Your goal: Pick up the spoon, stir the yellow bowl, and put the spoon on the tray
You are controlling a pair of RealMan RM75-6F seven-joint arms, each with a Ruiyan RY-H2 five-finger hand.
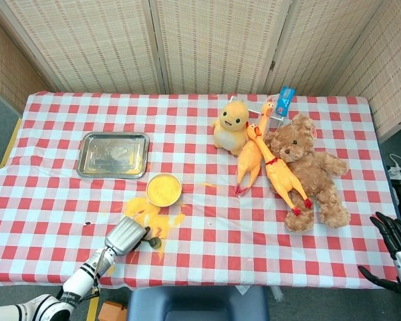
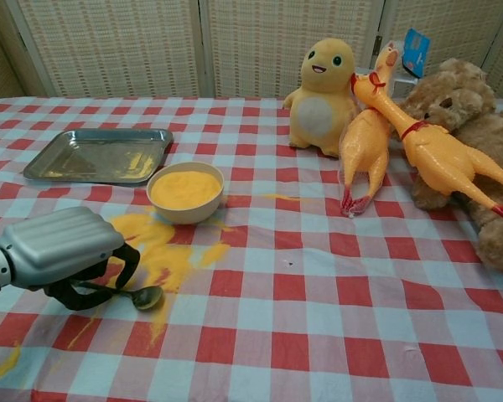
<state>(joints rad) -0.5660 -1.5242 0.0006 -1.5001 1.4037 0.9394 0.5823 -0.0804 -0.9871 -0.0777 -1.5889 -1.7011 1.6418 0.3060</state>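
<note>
A worktop [image 1: 53,200] covered in a red-and-white checked cloth. A metal tray [image 1: 113,154] lies at the rear left. A yellow bowl [image 1: 164,189] stands just in front of it, beside a patch of spilled yellow powder [image 1: 149,212]. A spoon [image 2: 139,296] lies on the powder's near edge. At the rear right sit a yellow plush toy [image 1: 230,125], 2 rubber chickens [image 1: 267,160] and a brown teddy bear [image 1: 314,170], crowded together and touching.

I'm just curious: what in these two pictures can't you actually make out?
- Spoon handle: chest view, hidden under the left robot hand; a firm grip is unclear.
- Right robot hand: head view, cut off by the edge; absent from chest view.
- Blue card's print: too small.
</note>
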